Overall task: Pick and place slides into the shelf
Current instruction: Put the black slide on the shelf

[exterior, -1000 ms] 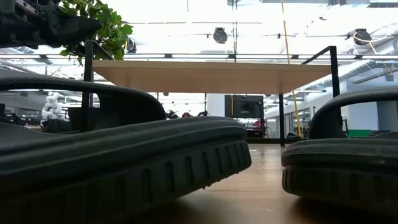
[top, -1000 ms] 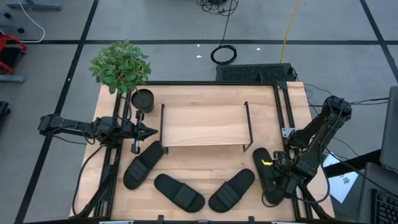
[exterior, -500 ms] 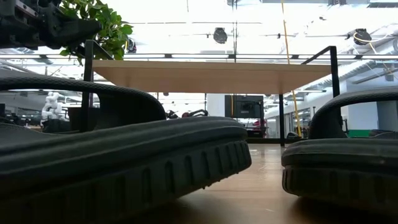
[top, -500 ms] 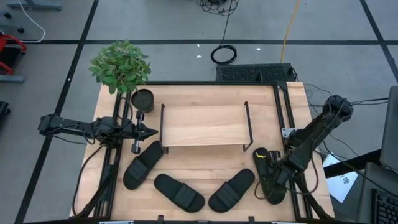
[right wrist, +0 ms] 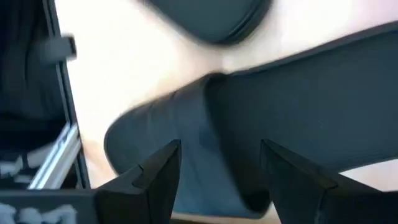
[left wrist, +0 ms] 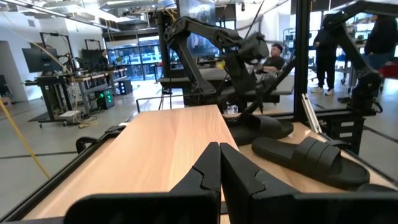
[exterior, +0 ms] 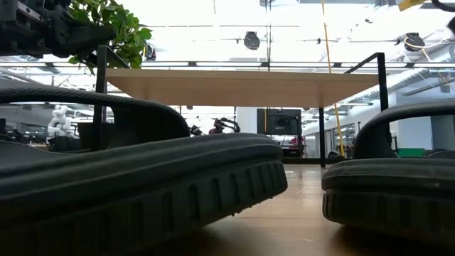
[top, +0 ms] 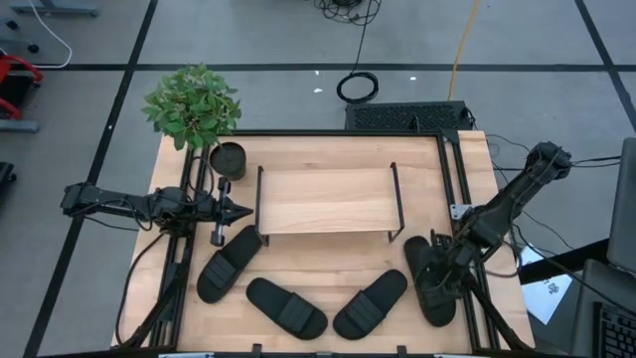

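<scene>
A: How are the four black rubbery slide sandals (top: 433, 280) likely handling?

B: Probably light, flexible, grippy; the ribbed strap is offering the best hold. All four are lying on the wooden tabletop (top: 328, 264) before the low wood-topped black-framed shelf (top: 326, 200).

A: Pincers?

B: The right pincer (right wrist: 217, 174) is hovering spread open, empty, over the rightmost slide. The left pincer (left wrist: 219, 177) is waiting closed, empty.

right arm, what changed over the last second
The right gripper has turned nearly in place above the rightmost slide, its fingers open over the slide. The slide itself looks barely shifted and lies on the table. The left gripper waits shut beside the shelf as before, and the other three slides have not moved.
</scene>
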